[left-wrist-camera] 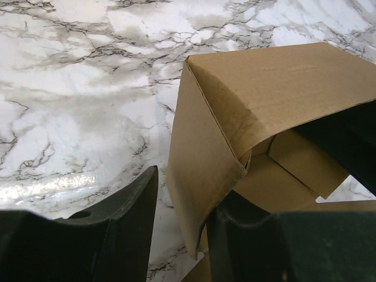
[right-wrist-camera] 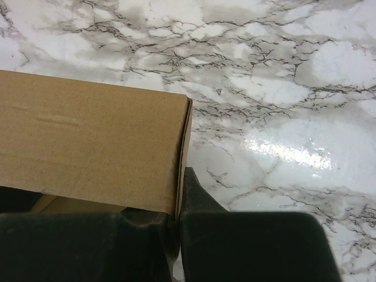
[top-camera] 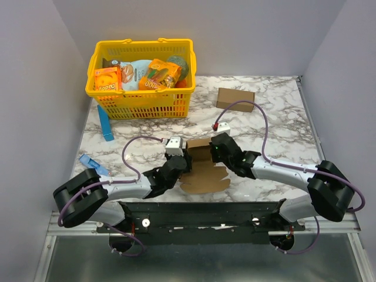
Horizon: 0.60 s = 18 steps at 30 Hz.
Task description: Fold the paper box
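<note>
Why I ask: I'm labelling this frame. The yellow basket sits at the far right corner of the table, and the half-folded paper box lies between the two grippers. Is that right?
No. The top external view shows the yellow basket at the far left corner of the table, not the right. The rest holds: the half-folded paper box lies between the left gripper and the right gripper.

Plain brown paper box [top-camera: 205, 176], grey-veined white marble table [top-camera: 276, 126], yellow basket [top-camera: 147, 104]
</note>
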### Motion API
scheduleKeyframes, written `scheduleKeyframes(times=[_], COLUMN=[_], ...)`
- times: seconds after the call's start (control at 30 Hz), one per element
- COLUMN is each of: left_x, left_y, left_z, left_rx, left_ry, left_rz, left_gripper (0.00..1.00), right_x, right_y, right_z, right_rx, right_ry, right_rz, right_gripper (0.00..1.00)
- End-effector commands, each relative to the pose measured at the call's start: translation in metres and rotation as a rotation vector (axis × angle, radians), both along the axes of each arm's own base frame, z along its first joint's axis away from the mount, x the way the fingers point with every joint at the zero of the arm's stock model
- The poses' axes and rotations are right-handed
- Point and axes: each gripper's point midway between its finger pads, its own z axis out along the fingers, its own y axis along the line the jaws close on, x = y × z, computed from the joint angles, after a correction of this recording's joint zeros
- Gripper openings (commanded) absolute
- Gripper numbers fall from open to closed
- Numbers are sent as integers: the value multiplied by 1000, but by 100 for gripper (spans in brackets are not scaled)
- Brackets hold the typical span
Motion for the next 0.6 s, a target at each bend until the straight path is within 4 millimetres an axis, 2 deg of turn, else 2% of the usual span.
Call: scheduleKeyframes(times=[0.0,0.07,0.17,0.37,0.57], left_x=[8,10,13,15,19], left_y=[25,31,35,29,25], left_z=[-16,-18,-12,8,20], left_rx=[122,146,141,71,32], left_ry=[25,39,31,-12,-40], left_rz=[77,120,158,145,132], left_gripper=[45,45,54,66,72], right_x=[8,5,4,3,2], right_y=[-6,-4,-6,-5,0], right_z=[7,7,6,4,3], right_rx=[-24,-34,-39,-41,-38], right_ry=[-44,-46,-46,-40,-35], right_rz=[-53,-50,-57,-55,-41], right_gripper=[1,1,1,1,1])
